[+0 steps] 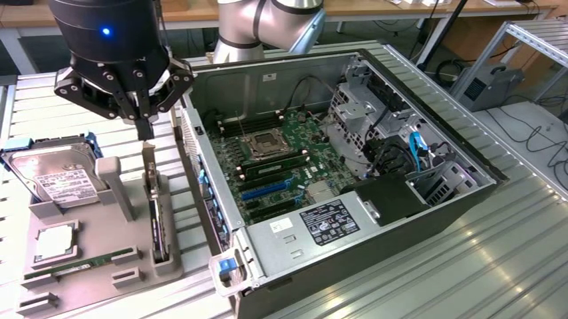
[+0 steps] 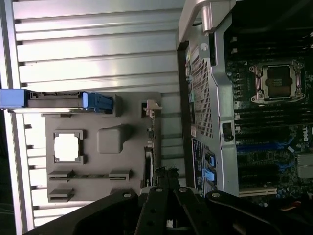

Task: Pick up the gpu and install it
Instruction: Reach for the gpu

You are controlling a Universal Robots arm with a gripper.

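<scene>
gripper closed, tips just above gpu standing on edge in gray tray, exterior view's left of pc case.

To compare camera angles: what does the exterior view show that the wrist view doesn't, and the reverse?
Exterior: the white label on the silver hard drive, the blue cable in the silver computer case. Wrist: its perforated rear panel, face-on. Both: the shut black claw at the top edge of the thin dark gpu card, the square CPU socket.
</scene>
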